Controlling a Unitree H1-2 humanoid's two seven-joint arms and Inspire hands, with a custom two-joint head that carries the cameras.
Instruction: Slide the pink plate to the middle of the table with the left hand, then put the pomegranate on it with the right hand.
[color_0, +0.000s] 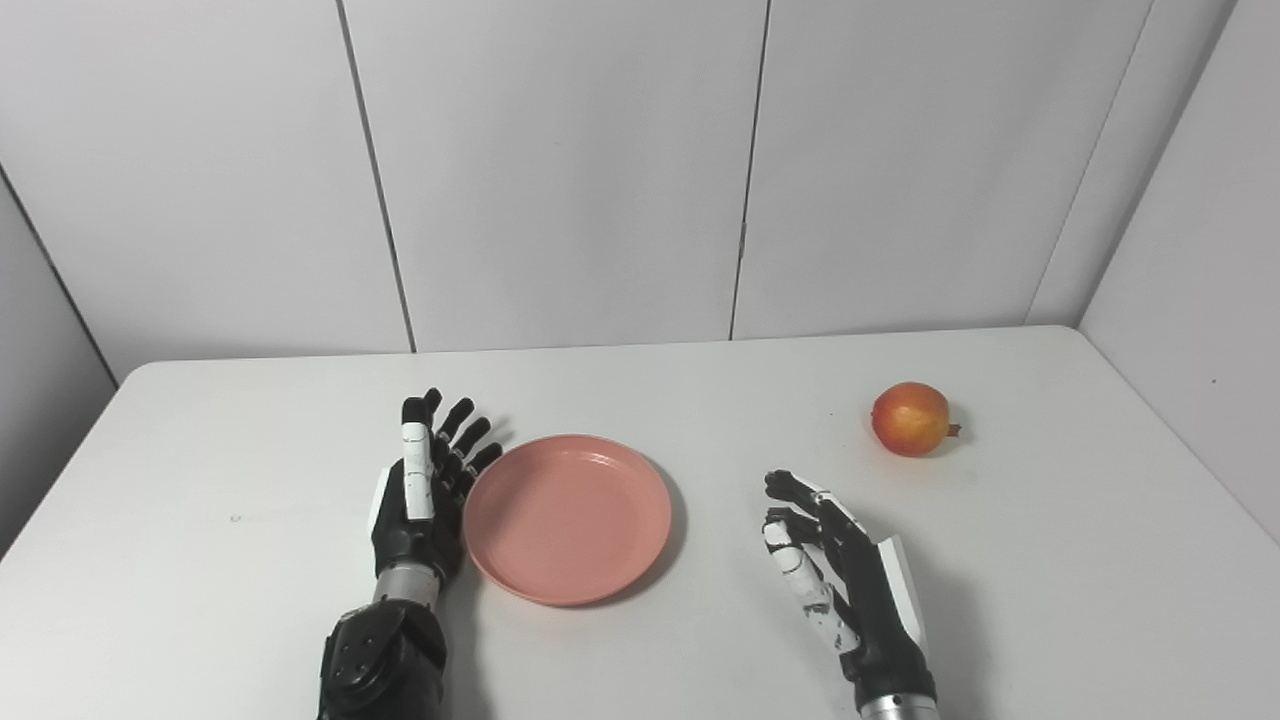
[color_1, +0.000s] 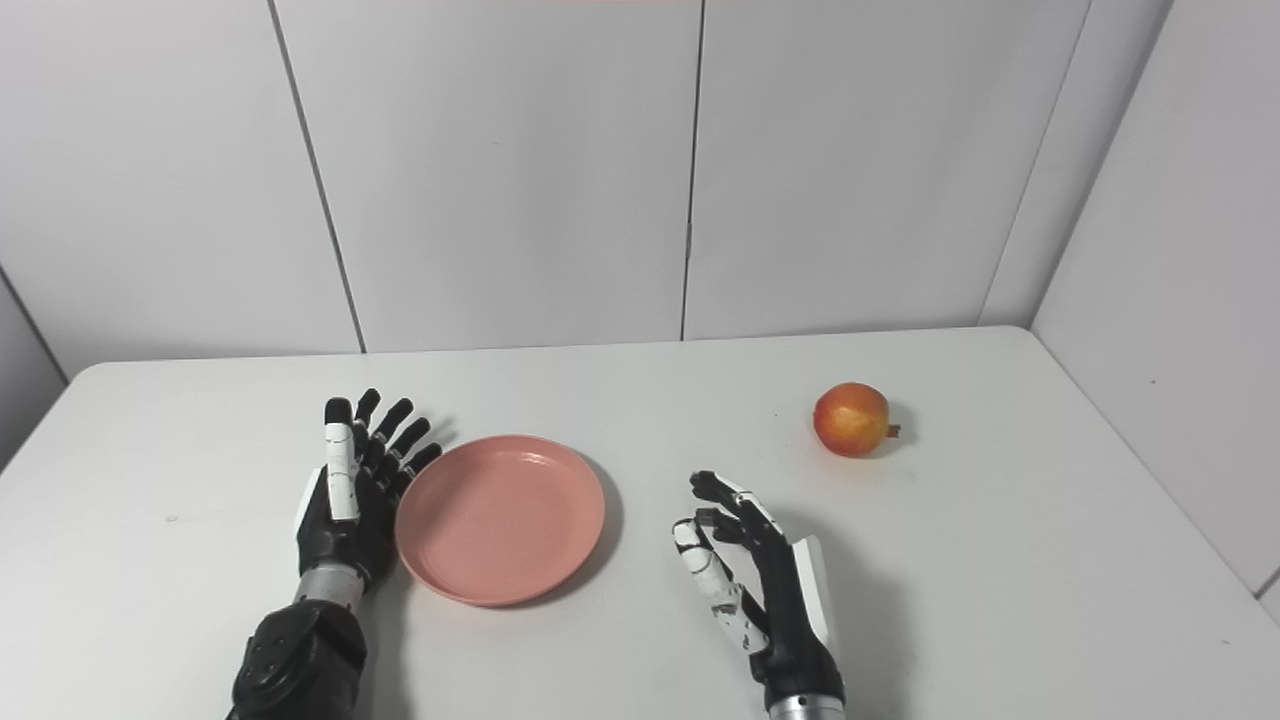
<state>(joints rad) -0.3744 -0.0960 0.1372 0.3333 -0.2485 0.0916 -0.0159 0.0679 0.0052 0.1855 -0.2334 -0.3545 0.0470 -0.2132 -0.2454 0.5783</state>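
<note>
where the left robot hand (color_0: 420, 505) meets pink plate (color_0: 567, 518), contact unclear, fingers spread, right robot hand (color_0: 840, 575) empty, splayed, pomegranate (color_0: 910, 419) apart

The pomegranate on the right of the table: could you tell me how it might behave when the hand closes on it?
The pomegranate is round and lies free on the table, so a nudge would probably roll it. Its smooth skin may slip. It looks firm, probably not fragile.

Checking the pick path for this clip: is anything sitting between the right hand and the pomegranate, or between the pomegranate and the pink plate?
Nothing visible. The right hand is open with only bare table between it and the pomegranate. Between fruit and pink plate only that hand sits, near the path.
</note>
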